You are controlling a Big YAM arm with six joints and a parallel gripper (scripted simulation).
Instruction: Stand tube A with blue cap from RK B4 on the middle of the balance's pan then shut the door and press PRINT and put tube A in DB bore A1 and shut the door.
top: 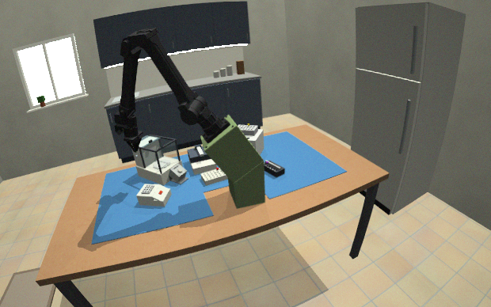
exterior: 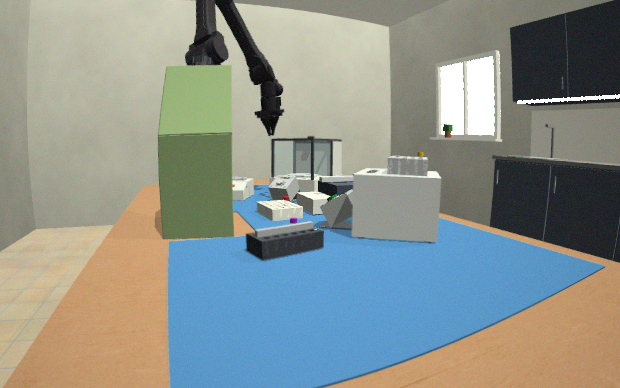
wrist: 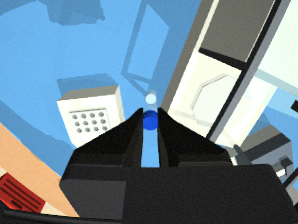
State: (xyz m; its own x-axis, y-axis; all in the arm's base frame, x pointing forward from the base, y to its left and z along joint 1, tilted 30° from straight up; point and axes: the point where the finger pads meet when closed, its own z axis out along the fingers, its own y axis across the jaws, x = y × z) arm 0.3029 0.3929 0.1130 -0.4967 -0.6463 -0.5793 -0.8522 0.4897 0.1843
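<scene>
My gripper (top: 135,147) (exterior: 270,131) (wrist: 150,114) is shut on tube A (wrist: 150,102), gripped at its blue cap, and the clear tube hangs straight down below the fingertips. It hangs in the air just left of the balance BAL (top: 157,155) (exterior: 306,155) (wrist: 220,95), over the blue mat. The balance's octagonal pan (wrist: 212,97) shows empty. The dry block DB (top: 154,195) (wrist: 90,120) stands below and to the left, and the bores that show are empty. I cannot tell how the balance's door stands.
The tube rack RK (top: 214,175) (exterior: 280,209) holds a red-capped tube (top: 217,169). The dark spectrophotometer (top: 199,155), white mixer (top: 255,138) (exterior: 395,205) and black magnet block (top: 274,168) (exterior: 285,242) stand to the right. The green arm base (top: 237,170) (exterior: 196,165) stands in front.
</scene>
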